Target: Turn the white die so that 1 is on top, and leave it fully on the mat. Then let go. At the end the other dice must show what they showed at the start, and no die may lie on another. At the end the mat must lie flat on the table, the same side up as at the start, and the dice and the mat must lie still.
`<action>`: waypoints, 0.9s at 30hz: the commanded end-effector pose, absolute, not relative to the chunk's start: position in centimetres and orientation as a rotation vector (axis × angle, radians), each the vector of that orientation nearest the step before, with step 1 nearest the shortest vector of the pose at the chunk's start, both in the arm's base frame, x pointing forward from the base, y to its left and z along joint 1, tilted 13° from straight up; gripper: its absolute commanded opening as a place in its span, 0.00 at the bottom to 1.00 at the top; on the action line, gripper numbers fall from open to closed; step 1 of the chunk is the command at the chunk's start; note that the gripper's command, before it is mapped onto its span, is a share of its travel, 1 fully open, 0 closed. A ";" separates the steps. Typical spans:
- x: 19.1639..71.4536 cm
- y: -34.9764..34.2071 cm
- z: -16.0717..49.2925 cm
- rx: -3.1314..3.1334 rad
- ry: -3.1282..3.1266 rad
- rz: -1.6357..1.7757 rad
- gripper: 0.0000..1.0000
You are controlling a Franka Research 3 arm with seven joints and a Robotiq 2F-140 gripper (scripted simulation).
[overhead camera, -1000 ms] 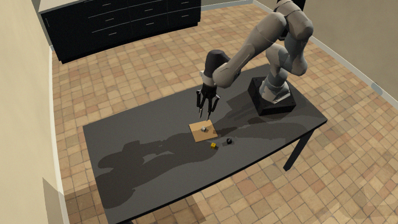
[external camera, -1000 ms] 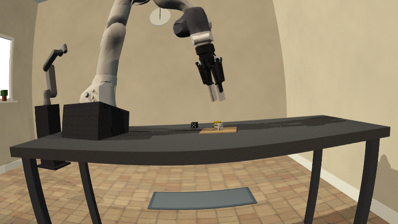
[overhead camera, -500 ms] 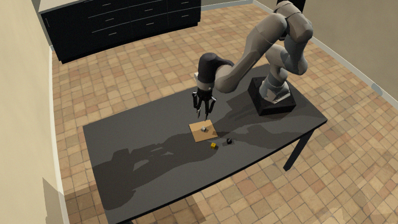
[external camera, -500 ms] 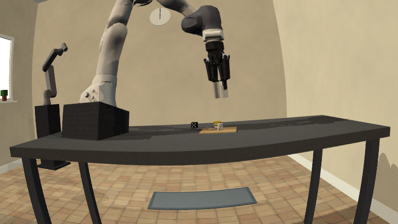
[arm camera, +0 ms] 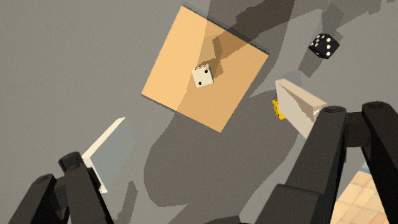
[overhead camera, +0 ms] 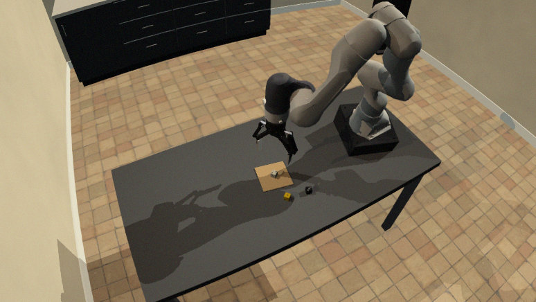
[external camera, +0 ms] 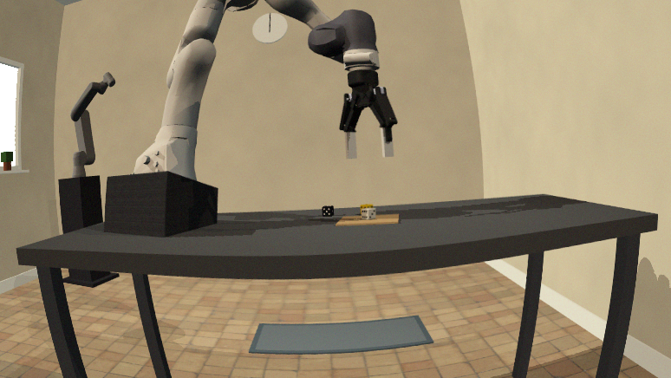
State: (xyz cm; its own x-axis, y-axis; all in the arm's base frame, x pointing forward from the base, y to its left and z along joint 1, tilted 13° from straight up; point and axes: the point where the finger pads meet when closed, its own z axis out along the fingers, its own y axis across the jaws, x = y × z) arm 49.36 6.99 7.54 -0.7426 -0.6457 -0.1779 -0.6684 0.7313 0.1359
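Observation:
The white die point(overhead camera: 273, 173) point(external camera: 369, 213) point(arm camera: 202, 76) lies on the tan square mat point(overhead camera: 269, 183) point(external camera: 389, 218) point(arm camera: 175, 75), near its middle. In the wrist view its top face shows two pips. My gripper point(overhead camera: 273, 152) point(external camera: 368, 153) point(arm camera: 201, 114) is open wide and empty. It hangs well above the mat, over the die. The mat lies flat on the dark table point(overhead camera: 187, 224) point(external camera: 328, 244) point(arm camera: 75, 75).
A black die point(overhead camera: 308, 190) point(external camera: 328, 211) point(arm camera: 323, 45) and a yellow die point(overhead camera: 287, 195) point(external camera: 367, 205) point(arm camera: 276, 110) lie on the table just off the mat, apart from each other. My finger pad partly hides the yellow one in the wrist view. The arm's black base block point(overhead camera: 365, 138) point(external camera: 159, 201) stands at the table's end.

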 end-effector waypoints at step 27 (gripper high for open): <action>48.7 7.6 4.0 -1.153 2.780 0.294 0.25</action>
